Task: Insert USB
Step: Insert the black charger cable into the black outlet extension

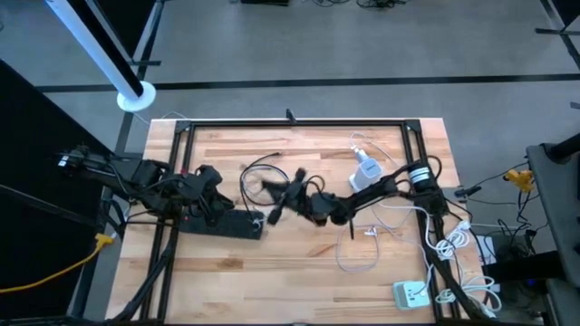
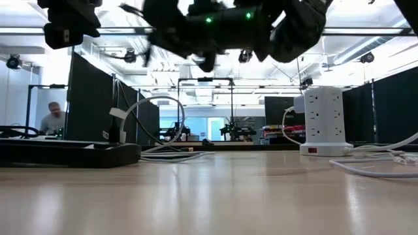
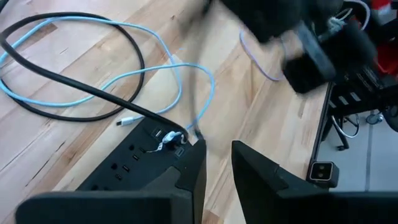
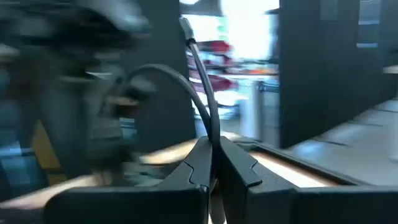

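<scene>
pinched between the two dark fingers of the right end effector (image 4: 213, 163) is a thin dark usb cable (image 4: 202, 93), arching up to a small plug tip at its free end in the right wrist view. seen from above, that end effector (image 1: 276, 210) sits over the middle of the light wooden table (image 1: 299, 272), just beside the near end of the long black power strip (image 1: 222, 224). the left end effector (image 1: 210, 192) hovers over the same strip, its fingers (image 3: 186, 180) slightly apart with nothing between them. looped black and pale blue cables (image 3: 81, 81) lie on the wood just beyond the strip (image 3: 140, 162), one small connector resting near its ports. a white tower power strip (image 1: 365, 172) stands toward the far right of the table, loose white cords (image 1: 362, 244) trailing nearby.
</scene>
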Controlling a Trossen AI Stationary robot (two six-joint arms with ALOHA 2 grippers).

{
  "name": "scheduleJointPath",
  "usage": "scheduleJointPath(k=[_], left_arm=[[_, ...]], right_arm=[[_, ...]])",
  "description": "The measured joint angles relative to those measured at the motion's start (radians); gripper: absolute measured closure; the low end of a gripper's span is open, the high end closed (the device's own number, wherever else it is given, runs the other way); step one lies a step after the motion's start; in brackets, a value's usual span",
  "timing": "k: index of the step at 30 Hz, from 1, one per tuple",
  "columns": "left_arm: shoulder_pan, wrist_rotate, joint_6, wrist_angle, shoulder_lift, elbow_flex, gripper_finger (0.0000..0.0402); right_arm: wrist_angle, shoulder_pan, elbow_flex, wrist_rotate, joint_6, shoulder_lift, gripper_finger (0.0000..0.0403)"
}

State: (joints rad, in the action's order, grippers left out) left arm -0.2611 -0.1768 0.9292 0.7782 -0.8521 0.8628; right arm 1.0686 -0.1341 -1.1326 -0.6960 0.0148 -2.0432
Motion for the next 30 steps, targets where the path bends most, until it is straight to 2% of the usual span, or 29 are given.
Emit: scheduleJointPath(k=[4,7,11,17,22,25,30], left_arm=[[0.0,0.0,0.008,-0.001,0.0,-0.015,0.0338],[0.0,-0.018,0.009,0.0,0.0,-0.02,0.0338],[0.0,-0.051,0.012,-0.002,0.0,-0.021,0.0338],[0.0,-0.07,0.024,-0.014,0.0,-0.022,0.0338],[0.0,-0.069,0.047,-0.03,0.0,-0.022,0.0338],[0.0,-0.069,0.049,-0.041,-0.001,-0.022,0.0338],[-0.022,-0.069,0.049,-0.044,-0.014,-0.022,0.0338]], right_arm=[[-0.122,0.017,0.079,-0.022,0.135,0.002,0.0402],[-0.239,0.016,0.082,-0.006,0.233,0.002,0.0402],[-0.25,0.017,0.055,0.104,0.254,-0.034,0.0402],[-0.295,0.015,-0.084,0.248,0.256,-0.122,0.0402],[-0.245,0.003,-0.152,0.259,0.314,-0.188,0.0402],[-0.163,-0.004,-0.155,0.27,0.349,-0.229,0.0402],[-0.132,-0.024,-0.154,0.285,0.336,-0.253,0.0402]])
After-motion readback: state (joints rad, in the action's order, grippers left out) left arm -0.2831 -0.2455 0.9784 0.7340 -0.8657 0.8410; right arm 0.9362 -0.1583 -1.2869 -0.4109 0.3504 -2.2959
